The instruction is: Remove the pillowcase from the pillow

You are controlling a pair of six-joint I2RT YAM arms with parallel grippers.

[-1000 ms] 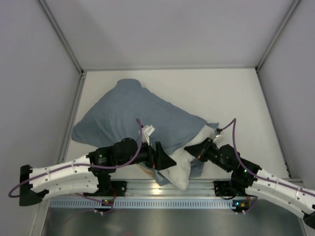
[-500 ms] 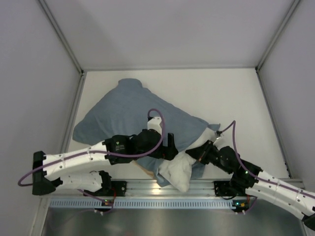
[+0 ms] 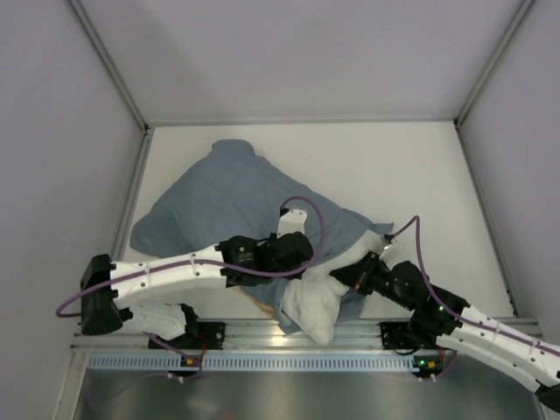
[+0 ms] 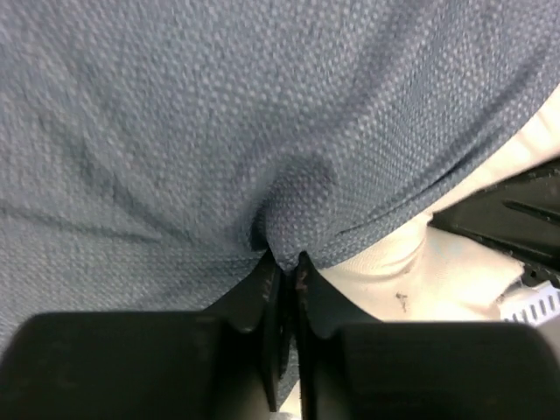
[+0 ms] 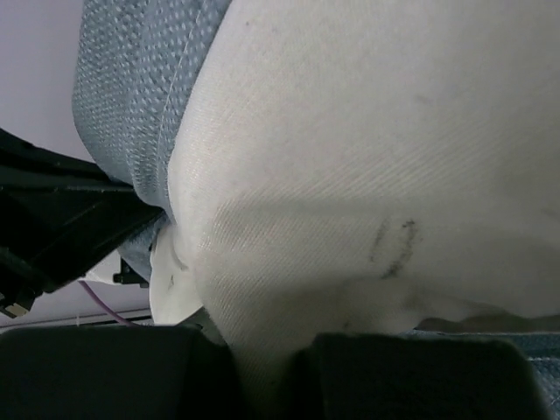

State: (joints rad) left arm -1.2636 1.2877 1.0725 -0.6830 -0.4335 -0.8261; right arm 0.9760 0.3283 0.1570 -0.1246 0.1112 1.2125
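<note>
The grey-blue pillowcase (image 3: 227, 201) lies wrinkled across the left and middle of the table, still covering most of the white pillow (image 3: 313, 302), whose near corner pokes out by the front rail. My left gripper (image 3: 302, 254) sits at the pillowcase's open edge, shut on a pinched fold of the blue cloth (image 4: 293, 210); white pillow (image 4: 394, 271) shows just right of its fingers. My right gripper (image 3: 343, 273) is shut on the exposed pillow corner (image 5: 350, 175), with the pillowcase edge (image 5: 140, 79) at the upper left of that view.
Grey enclosure walls stand on the left, back and right of the white table (image 3: 411, 175). A metal rail (image 3: 289, 337) with the arm bases runs along the near edge. The two grippers are close together over the pillow's near corner.
My left arm has swung forward from beside the pillow corner onto the pillowcase edge, and its jaws have gone from open to shut on the cloth. The right gripper has kept its hold.
</note>
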